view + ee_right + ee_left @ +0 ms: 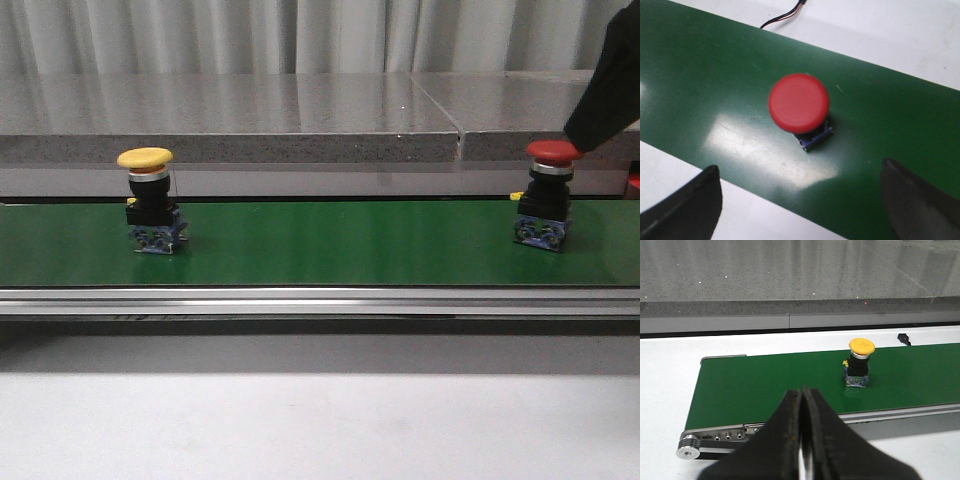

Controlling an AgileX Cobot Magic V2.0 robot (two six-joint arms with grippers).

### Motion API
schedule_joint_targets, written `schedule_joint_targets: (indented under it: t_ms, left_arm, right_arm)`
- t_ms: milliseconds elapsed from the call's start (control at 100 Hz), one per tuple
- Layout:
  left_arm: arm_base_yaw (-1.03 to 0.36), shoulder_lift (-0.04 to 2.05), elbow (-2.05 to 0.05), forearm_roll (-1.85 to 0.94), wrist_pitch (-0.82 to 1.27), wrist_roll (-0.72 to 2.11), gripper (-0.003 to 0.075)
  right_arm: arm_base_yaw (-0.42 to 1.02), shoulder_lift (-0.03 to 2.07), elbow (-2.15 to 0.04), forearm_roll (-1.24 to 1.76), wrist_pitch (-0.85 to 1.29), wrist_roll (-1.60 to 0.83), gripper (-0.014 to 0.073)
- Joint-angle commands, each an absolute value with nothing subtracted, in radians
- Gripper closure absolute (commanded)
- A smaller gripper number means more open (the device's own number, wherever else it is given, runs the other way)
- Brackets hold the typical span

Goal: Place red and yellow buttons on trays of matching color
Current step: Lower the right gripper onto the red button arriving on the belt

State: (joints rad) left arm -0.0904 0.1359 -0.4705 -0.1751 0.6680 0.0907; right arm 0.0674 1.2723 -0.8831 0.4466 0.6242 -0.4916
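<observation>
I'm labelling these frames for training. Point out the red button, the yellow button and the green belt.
Red button (799,103): right wrist view, centre of its cap.
Yellow button (145,158): front view, on its cap.
Green belt (340,245): front view, bare stretch between the two buttons.

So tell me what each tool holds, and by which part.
Nothing is held. The left tool is shut and empty; the right tool is open above the red button.

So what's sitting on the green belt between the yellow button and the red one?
Nothing: between the yellow button and the red button, the front view shows only bare green belt.
</observation>
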Motion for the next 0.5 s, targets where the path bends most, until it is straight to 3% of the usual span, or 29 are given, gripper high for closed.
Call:
schedule_joint_targets:
  t_ms: [0, 350, 400, 490]
  left_arm:
    - [-0.096, 0.149, -0.494, -0.194, 0.596, 0.086, 0.0739]
    - [-0.096, 0.149, -0.494, -0.194, 0.596, 0.086, 0.0739]
    - [-0.096, 0.149, -0.494, -0.194, 0.596, 0.086, 0.0739]
    - [-0.096, 0.149, -0.494, -0.194, 0.596, 0.086, 0.0739]
  right_arm:
    - [0.072, 1.292, -0.928, 0.467, 0.547, -0.506, -0.0041]
    - [0.071, 1.461, -1.005, 0.466, 0.503, -0.540, -0.0034]
    - [0.071, 1.470, -1.006, 0.466, 0.503, -0.540, 0.0006]
    - [0.071, 1.471, -1.007, 0.466, 0.521, -0.538, 0.0165]
